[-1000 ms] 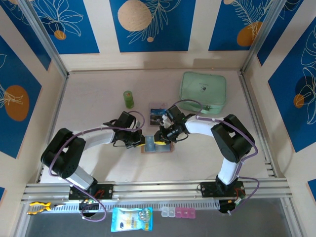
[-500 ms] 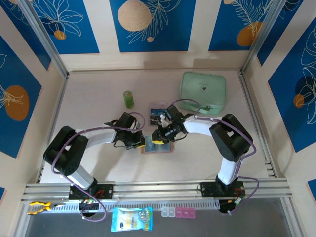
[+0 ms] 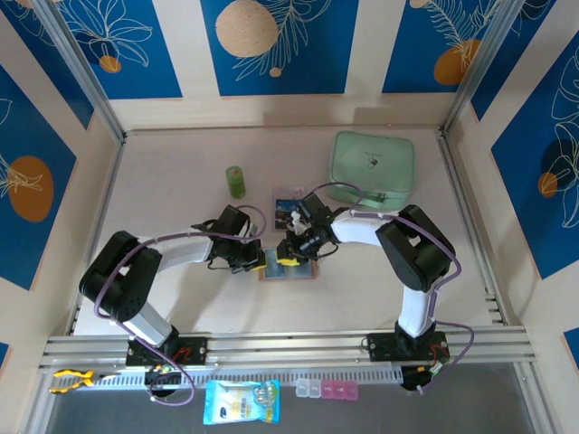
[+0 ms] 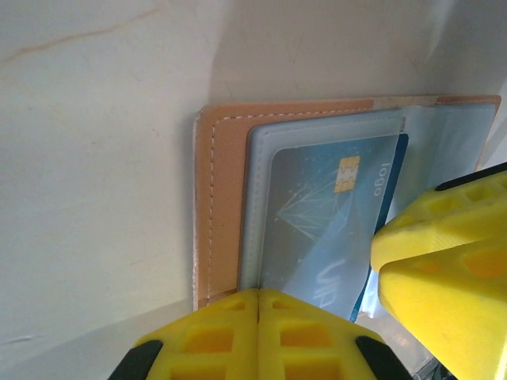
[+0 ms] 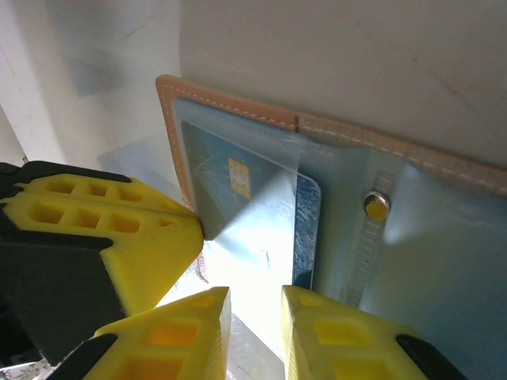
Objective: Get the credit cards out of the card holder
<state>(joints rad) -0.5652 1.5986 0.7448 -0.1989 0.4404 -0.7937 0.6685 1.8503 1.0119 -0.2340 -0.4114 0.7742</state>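
Top external view — card holder (image 3: 296, 271) lying open mid-table between the arms, one loose card (image 3: 289, 204) just beyond it. Left gripper (image 4: 257, 305) closed, pinning the holder's edge; right gripper (image 5: 255, 305) a crack apart at the blue chip card (image 5: 238, 198), not yet out of its sleeve — job seemingly part done.

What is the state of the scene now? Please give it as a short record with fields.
card holder: open flat on the table, between the two grippers
credit card: blue, with chip, inside the clear sleeve
left gripper: jaws shut, at the holder's tan edge
right gripper: jaws slightly apart, at the card's near edge
printed card: lies on the table beyond the holder
mint-green pouch: far right, untouched
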